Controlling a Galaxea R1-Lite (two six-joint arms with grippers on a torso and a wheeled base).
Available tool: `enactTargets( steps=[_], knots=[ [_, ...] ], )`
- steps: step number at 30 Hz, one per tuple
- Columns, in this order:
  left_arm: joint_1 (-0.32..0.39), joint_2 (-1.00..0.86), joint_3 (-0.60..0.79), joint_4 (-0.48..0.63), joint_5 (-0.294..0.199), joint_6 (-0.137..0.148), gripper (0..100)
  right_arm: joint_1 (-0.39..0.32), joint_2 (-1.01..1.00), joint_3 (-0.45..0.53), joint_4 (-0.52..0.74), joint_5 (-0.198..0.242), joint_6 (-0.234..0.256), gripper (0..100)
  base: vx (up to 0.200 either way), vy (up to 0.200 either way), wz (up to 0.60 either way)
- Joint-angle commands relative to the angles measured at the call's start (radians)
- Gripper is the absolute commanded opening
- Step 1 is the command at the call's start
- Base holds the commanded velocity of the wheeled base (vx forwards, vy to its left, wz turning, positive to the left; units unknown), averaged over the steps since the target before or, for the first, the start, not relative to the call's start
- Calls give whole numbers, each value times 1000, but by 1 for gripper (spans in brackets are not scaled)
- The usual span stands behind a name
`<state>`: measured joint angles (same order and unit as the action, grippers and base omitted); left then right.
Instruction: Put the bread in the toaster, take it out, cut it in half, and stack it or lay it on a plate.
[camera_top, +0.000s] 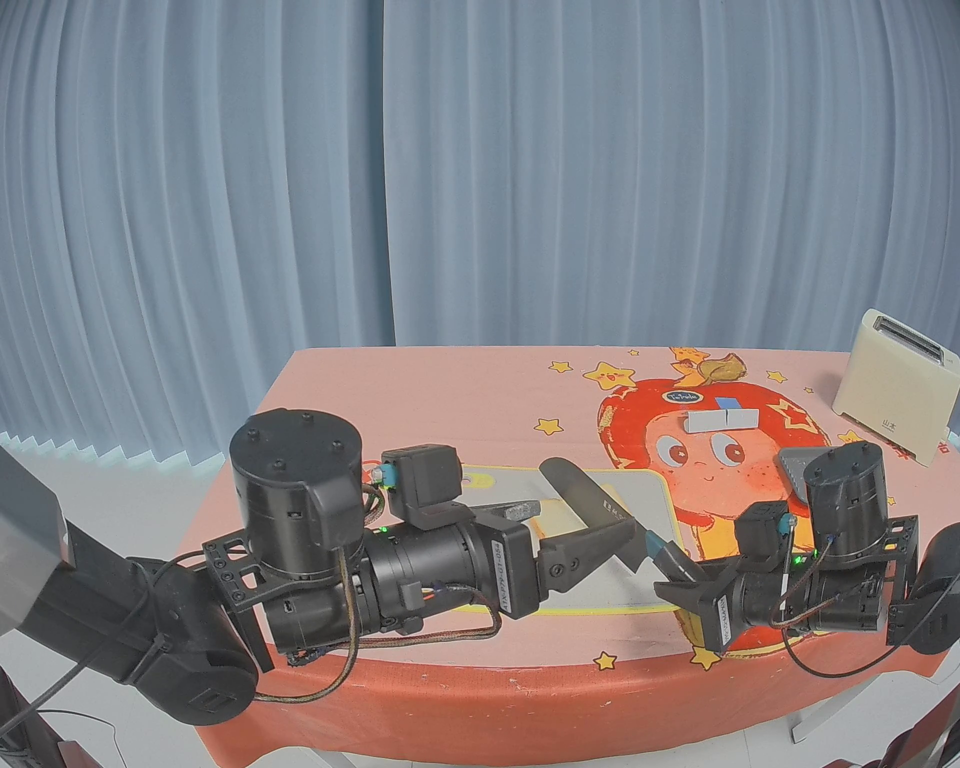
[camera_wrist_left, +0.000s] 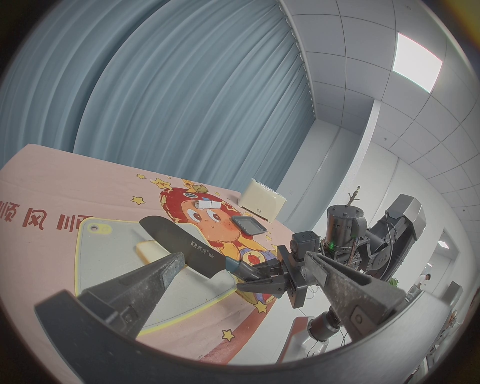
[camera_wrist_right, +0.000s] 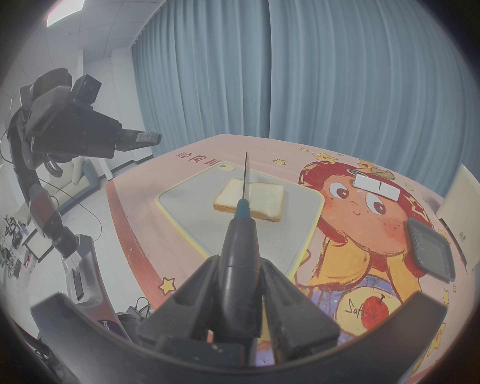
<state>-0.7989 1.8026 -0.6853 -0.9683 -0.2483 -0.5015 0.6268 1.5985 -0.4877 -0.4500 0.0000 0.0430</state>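
Right gripper (camera_wrist_right: 240, 280) is clenched on the handle of the knife (camera_wrist_left: 185, 245), whose blade reaches toward 10 o'clock over the bread (camera_wrist_right: 262, 200) lying flat on the cutting board (camera_wrist_right: 190, 210); whether the edge touches the slice I cannot tell. Left gripper (camera_top: 575, 530), released and spread wide, hovers at the board's 9 o'clock side, hiding most of the bread in the head view; the toaster (camera_top: 900, 385) stands at 2 o'clock.
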Motion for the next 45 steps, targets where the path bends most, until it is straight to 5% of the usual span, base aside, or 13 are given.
enactTargets(
  steps=[1,14,21,22,27,28,29,30,32,34,36,45],
  knots=[
    [0,3,0,-1,0,0,100,1,0,-3,-1,-2,2,0,0,0,0],
    [-20,4,-16,3,0,3,100,19,0,1,2,-5,2,0,0,0,0],
    [-9,55,-171,34,0,12,100,22,24,-2,1,-6,3,0,0,0,0],
    [-5,69,-203,60,0,26,0,22,28,-2,1,-6,5,0,0,0,0],
    [41,113,-342,223,-5,173,0,24,28,-3,1,-18,5,0,0,0,0],
    [43,115,-347,224,-5,178,0,25,28,-3,1,-20,6,0,0,0,0],
    [58,146,-385,255,-12,230,0,31,26,-3,1,-28,8,0,0,0,0],
    [60,149,-388,255,-12,235,0,33,26,-3,1,-28,8,0,0,0,0],
    [79,207,-418,257,-17,333,0,33,26,-6,1,-29,11,0,0,0,0],
    [81,247,-424,250,-19,402,0,34,26,-11,1,-34,25,0,0,0,0],
    [81,268,-431,247,-19,437,0,45,23,-12,1,-46,51,0,0,0,0],
    [79,331,-502,253,-43,445,0,68,21,-20,2,-52,63,0,0,0,0]
  ],
)
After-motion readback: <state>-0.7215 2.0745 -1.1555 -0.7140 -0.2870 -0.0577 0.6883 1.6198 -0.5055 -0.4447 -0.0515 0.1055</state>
